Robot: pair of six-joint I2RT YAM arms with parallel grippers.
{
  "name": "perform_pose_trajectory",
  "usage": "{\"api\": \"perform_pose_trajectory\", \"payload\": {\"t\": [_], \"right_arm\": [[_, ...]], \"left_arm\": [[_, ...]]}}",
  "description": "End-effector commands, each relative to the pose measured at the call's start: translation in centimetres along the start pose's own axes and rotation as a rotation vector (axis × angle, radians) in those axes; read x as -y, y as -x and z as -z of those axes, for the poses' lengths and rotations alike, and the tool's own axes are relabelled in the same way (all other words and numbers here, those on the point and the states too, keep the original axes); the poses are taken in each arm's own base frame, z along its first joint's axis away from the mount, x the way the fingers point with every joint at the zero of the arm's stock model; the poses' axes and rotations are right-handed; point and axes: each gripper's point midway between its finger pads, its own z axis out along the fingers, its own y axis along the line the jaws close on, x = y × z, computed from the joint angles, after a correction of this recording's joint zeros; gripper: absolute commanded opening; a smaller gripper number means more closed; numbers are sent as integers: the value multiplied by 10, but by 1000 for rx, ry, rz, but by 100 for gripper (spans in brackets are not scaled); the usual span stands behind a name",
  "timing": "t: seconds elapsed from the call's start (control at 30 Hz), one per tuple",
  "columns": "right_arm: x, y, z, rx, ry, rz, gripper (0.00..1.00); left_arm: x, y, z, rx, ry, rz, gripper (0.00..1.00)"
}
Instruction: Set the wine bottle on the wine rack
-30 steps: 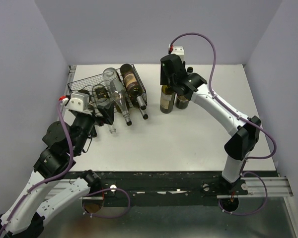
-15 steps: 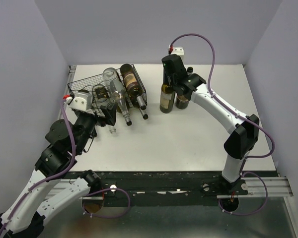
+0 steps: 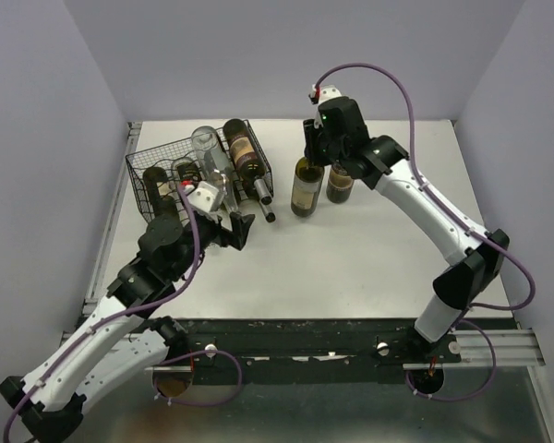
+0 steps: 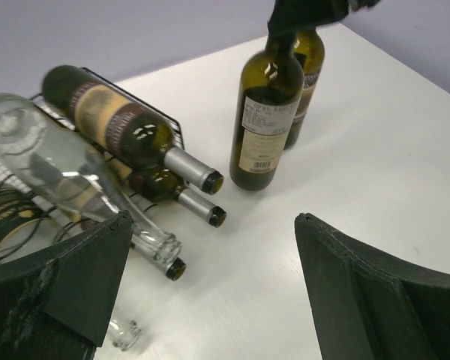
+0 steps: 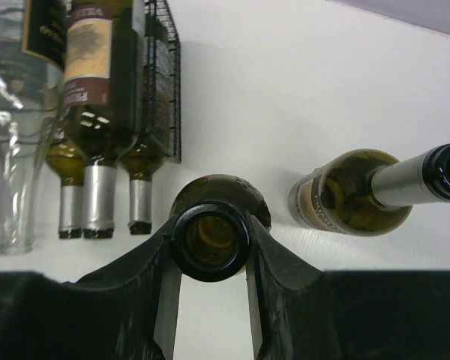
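A dark green wine bottle (image 3: 304, 191) with a pale label stands upright on the table right of the rack; it also shows in the left wrist view (image 4: 264, 124). My right gripper (image 3: 310, 155) is above it, shut on its neck, with the bottle's mouth (image 5: 232, 193) showing between the fingers (image 5: 281, 259). The black wire wine rack (image 3: 146, 164) sits at the back left, holding several lying bottles, necks pointing toward me. My left gripper (image 3: 238, 229) is open and empty over bare table in front of the rack's right end.
A second upright dark bottle (image 3: 340, 185) stands just right of the held one, close to it. A clear glass bottle (image 3: 209, 152) and a brown-labelled dark bottle (image 3: 244, 155) lie in the rack, necks overhanging its front. Walls enclose the table at back and sides.
My left arm has swung right and away from the rack's front, its gripper now over the table. My right gripper has shifted at the bottle's neck, and the bottle has moved slightly left.
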Motion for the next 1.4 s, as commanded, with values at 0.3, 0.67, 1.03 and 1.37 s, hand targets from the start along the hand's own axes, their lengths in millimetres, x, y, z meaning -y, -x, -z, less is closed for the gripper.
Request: {"api": "perform_pose_trajectory", "payload": {"t": [0.3,0.67,1.03,1.37], "right_arm": [[-50,62,157,204,529,70,1],[-81,73,210,233,788,72,1],[-91,76,225,266,876,84,1],[-90,73,232,268,890,61,1]], "left_arm": [[72,-20,-47,51,-373,24,99],[114,-51,-52,1,-635,3,99],[111,-65,-56,-11,-623,-47,95],[93,-50,-65,23,-539,-196,0]]}}
